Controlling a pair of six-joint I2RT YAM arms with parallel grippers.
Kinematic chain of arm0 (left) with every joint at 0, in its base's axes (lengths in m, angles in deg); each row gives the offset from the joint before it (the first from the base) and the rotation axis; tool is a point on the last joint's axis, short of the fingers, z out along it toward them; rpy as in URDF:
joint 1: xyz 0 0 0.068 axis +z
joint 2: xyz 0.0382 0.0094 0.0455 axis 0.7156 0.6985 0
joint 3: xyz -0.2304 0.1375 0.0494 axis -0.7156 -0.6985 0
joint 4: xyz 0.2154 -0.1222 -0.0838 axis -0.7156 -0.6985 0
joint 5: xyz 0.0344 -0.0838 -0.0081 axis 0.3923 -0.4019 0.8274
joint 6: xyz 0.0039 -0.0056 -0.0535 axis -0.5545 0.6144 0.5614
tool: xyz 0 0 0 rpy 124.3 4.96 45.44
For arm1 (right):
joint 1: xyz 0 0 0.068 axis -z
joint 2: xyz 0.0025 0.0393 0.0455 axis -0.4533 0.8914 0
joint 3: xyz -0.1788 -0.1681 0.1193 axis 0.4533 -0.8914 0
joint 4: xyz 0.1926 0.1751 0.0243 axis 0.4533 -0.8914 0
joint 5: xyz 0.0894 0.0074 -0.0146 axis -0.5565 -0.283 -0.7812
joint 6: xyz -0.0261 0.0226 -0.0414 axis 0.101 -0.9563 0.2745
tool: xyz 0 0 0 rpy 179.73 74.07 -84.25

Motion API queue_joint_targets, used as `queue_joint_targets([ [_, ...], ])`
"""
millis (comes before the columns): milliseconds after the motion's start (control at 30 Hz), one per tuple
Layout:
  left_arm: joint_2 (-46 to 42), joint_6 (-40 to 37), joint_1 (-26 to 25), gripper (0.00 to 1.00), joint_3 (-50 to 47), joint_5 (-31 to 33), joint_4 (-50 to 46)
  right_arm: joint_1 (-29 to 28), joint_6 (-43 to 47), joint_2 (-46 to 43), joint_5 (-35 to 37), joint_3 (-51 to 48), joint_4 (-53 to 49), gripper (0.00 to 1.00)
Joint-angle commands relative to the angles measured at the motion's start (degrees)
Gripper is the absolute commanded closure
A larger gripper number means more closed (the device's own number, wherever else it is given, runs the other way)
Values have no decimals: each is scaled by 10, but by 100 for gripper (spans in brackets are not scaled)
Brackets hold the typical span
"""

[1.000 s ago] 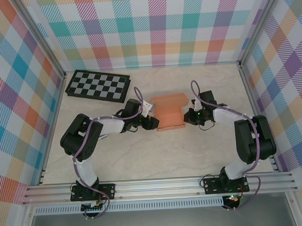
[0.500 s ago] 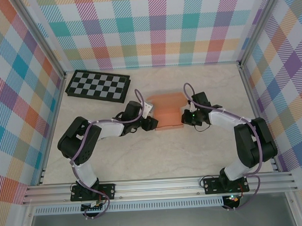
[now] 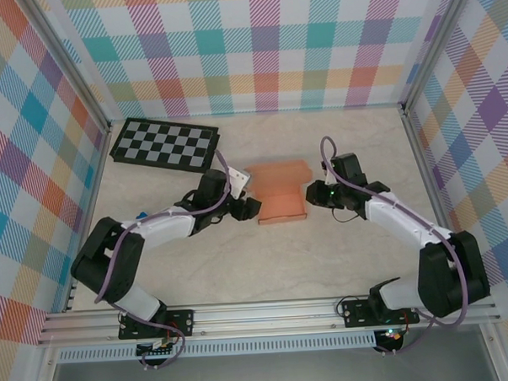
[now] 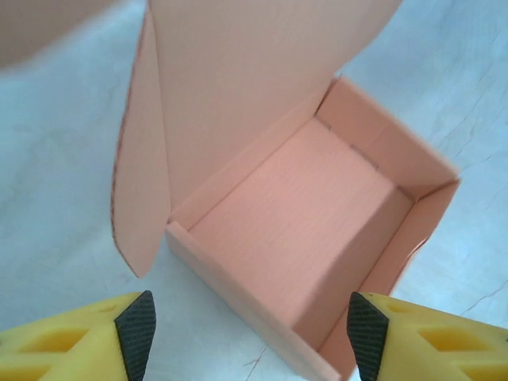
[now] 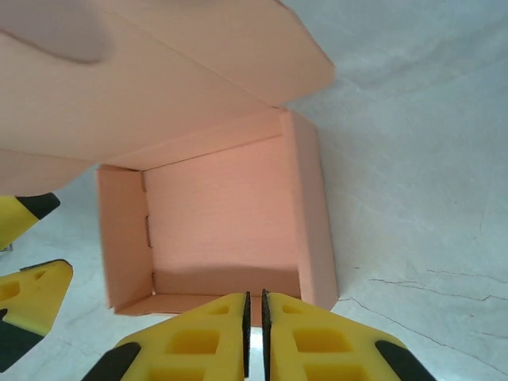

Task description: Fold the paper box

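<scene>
The paper box (image 3: 279,194) is set mid-surface, with its tray open upward and its lid raised along the far edge. Its right wall is not held by the right pincer (image 5: 255,305), whose fingers are closed to a thin slit. The left pincer (image 4: 250,333) is held wide open just before the box's left corner, with nothing grasped. Whether its pads touch the card cannot be told. Bare surface (image 3: 266,266) is left all round, widest toward the near edge. A checkerboard (image 3: 163,145) lies well apart at the far left. The lid's top is cut off in both wrist views.
</scene>
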Motion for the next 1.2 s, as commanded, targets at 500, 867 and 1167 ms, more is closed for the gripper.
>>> queue_joint_targets([
  [500,-176,79,102,22,-59,-91,-34,104,323,-12,-93,60,-24,55],
  [867,-101,47,114,25,-45,-168,3,137,506,35,-277,40,101,44],
  [1167,-113,139,110,27,-54,-96,45,136,275,22,-188,150,-76,36],
])
